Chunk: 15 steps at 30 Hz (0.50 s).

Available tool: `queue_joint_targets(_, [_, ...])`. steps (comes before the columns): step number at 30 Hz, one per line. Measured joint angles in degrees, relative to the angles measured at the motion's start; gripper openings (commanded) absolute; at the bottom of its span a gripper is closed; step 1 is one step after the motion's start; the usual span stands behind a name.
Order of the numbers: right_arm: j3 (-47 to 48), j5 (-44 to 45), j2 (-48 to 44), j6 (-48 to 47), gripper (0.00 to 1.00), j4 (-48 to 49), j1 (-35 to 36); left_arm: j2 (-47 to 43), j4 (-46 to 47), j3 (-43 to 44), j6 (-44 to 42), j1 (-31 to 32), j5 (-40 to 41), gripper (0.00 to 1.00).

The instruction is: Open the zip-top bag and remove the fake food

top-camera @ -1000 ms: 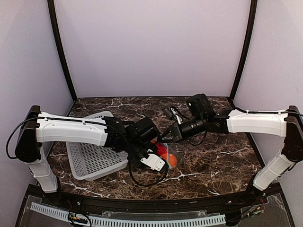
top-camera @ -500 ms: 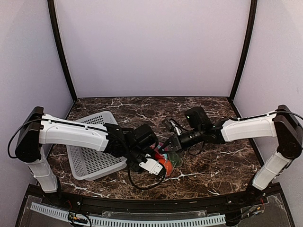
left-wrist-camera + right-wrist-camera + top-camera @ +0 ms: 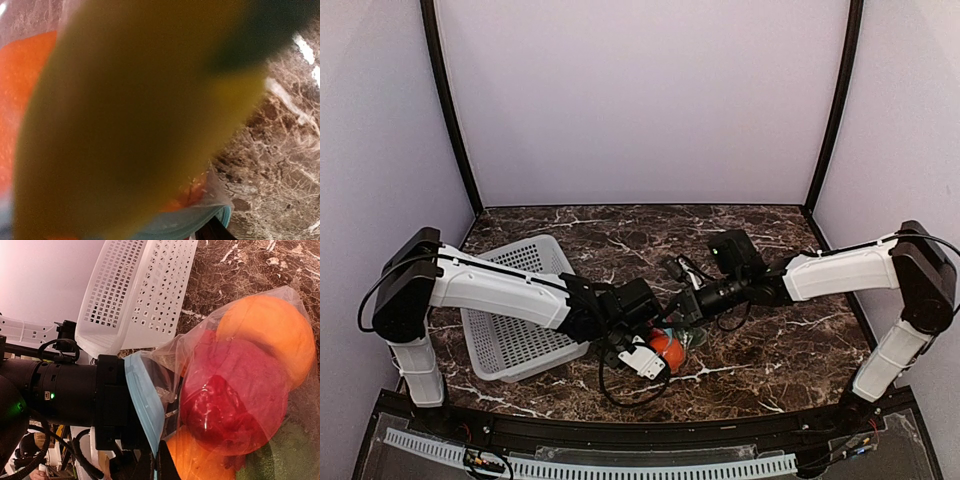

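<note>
Nearest us, the left claw (image 3: 653, 347) is closing on the zip-top bag (image 3: 200, 345) at its blue zip strip (image 3: 143, 396). Its own cam is smeared w/ a yellow-brown blur, so we read that off the other wrist cam. The bag sits mid-bench (image 3: 770, 345), btwn both claws, w/ the fake food (image 3: 240, 385) inside: an orange (image 3: 270, 335), a round red pc (image 3: 225, 405), a second orange (image 3: 197, 460) and a dark green pc (image 3: 285, 455). Just behind, the right claw (image 3: 683, 307) has its fingers closed on the same strip. Further back-left, the white basket (image 3: 515, 325) lies under the left arm.
</note>
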<state>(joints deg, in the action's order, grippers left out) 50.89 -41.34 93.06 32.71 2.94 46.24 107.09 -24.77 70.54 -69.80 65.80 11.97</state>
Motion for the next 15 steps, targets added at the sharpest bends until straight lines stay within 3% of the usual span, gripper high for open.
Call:
queue_joint_targets(10, [0.0, 2.6, 0.3, -2.3, 0.0, -2.0, 0.0, -0.4, 2.4, -1.0, -1.8, 0.0, 1.6, 0.32])
queue_joint_targets(15, [0.1, 3.8, 0.3, -3.0, 0.0, -3.0, 0.0, -5.9, 5.4, -4.5, -1.1, -0.1, -0.7, 0.29])
